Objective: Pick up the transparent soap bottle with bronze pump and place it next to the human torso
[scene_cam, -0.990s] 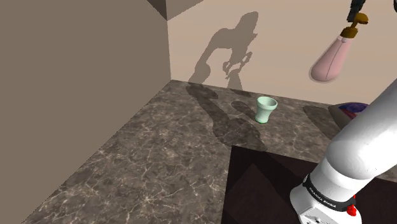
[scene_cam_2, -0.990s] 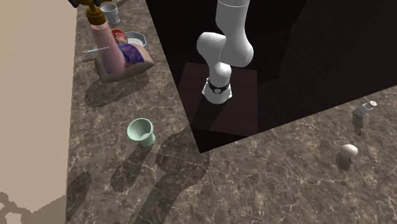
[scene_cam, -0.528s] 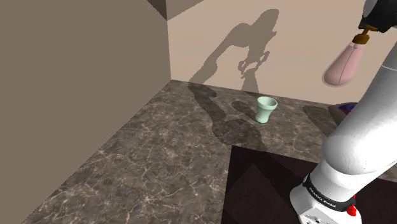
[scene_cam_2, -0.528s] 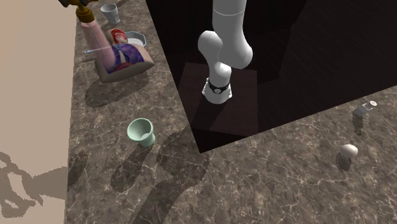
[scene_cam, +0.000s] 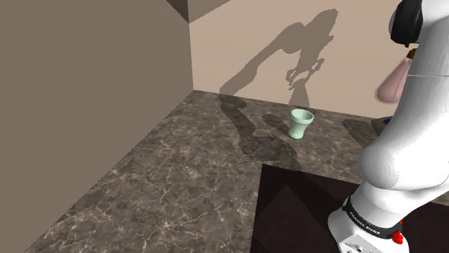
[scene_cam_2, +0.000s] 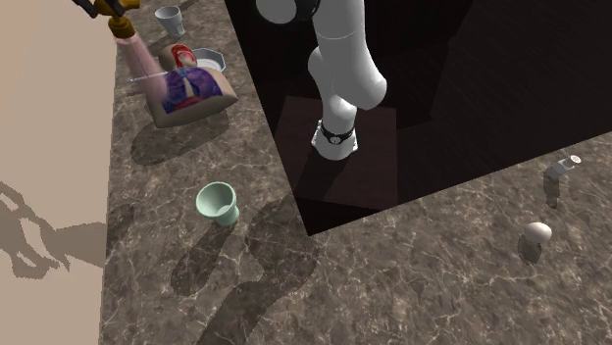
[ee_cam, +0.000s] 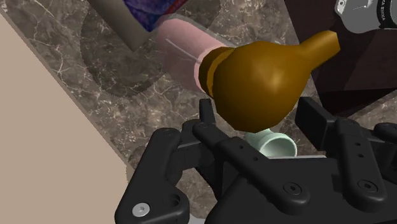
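Observation:
In the wrist view my gripper point(ee_cam: 261, 113) is shut on the soap bottle's bronze pump point(ee_cam: 261, 75). One black finger point(ee_cam: 206, 118) and the other press the pump's sides. The pale pink bottle body point(ee_cam: 189, 52) points away from the hand, over the counter. The bottle point(scene_cam_2: 130, 47) hangs in the air above the human torso model point(scene_cam_2: 193, 93), near the wall. From the shoulder camera, the bottle point(scene_cam: 391, 84) is partly hidden behind my white arm point(scene_cam: 416, 122). The torso point(ee_cam: 150, 11) lies just beyond the bottle's base.
A pale green cup point(scene_cam_2: 218, 203) stands on the marble counter point(scene_cam_2: 177, 245) near the wall. Behind the torso are a white bowl point(scene_cam_2: 208, 59) and a grey cup point(scene_cam_2: 169, 17). Two small items point(scene_cam_2: 535, 233) point(scene_cam_2: 561, 167) sit far off at the second exterior view's right.
The arm has swung and carried the bottle toward the shoulder view's right, now behind the arm. In the second exterior view it moved up and left toward the wall.

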